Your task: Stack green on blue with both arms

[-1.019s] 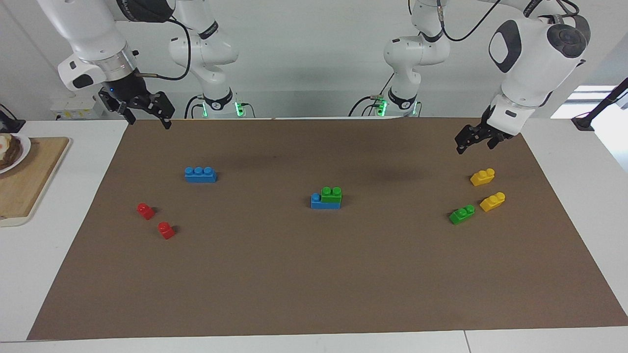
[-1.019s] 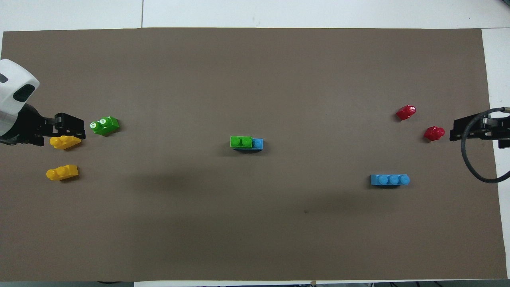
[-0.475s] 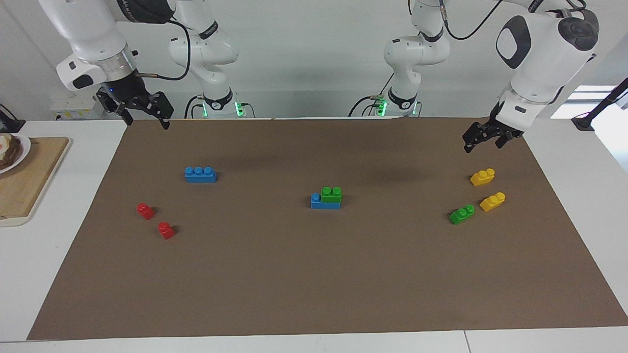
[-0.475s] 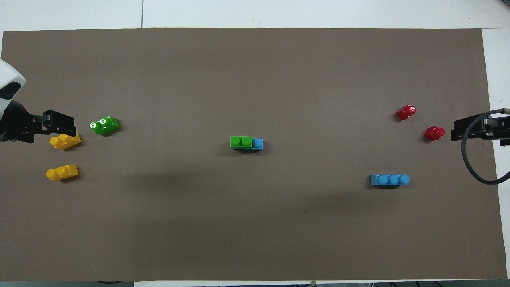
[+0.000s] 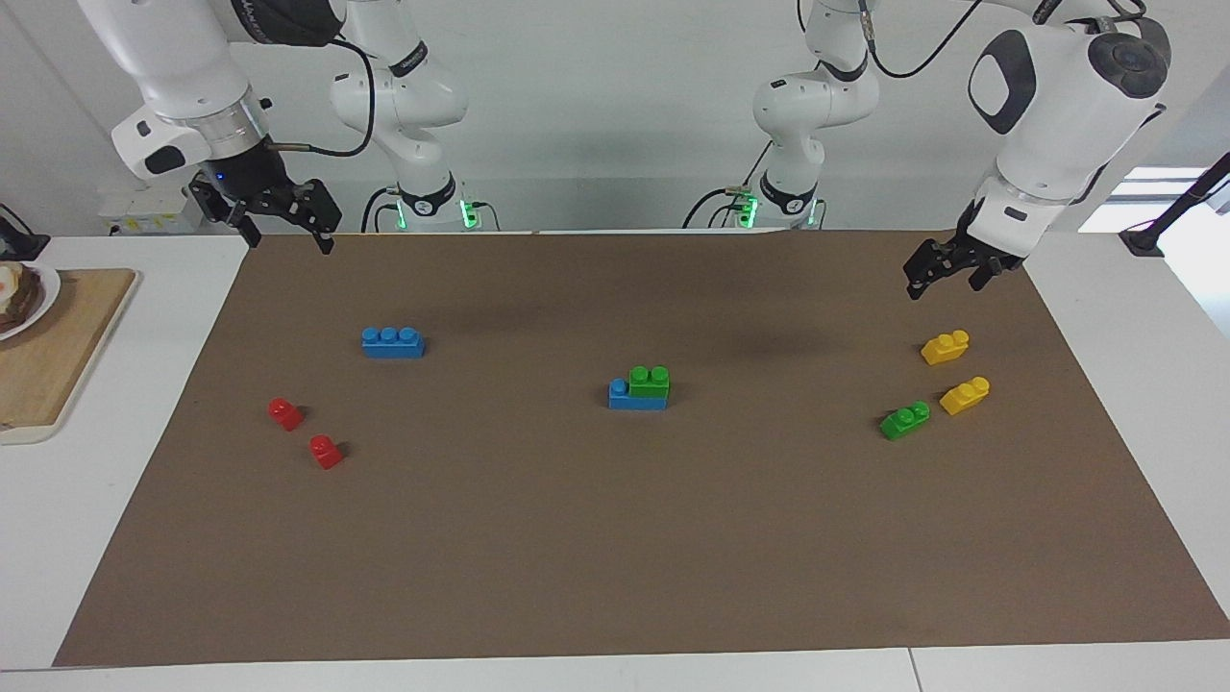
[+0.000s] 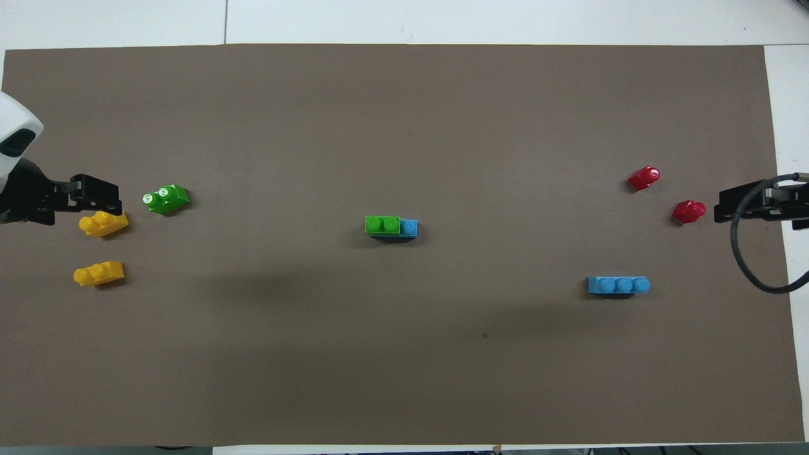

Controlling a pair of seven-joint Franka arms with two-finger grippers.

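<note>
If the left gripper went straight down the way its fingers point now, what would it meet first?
Probably the bare brown mat. The left gripper, open and empty, hangs over the mat's edge at the left arm's end. The closest yellow brick looks just off its line, though depth is hard to judge.

Left arm enters from its base, upper links raised high, forearm angled down toward its own end of the counter. Left claw hangs in the air, tips pointing down and slightly inward, fingers spread apart, nothing between them.

Right arm likewise raised, wrist tilted, a black cable looping off it. Right claw hangs above its own end of the counter near the robots' edge, fingers parted, empty.

Both arms well apart from each other.
</note>
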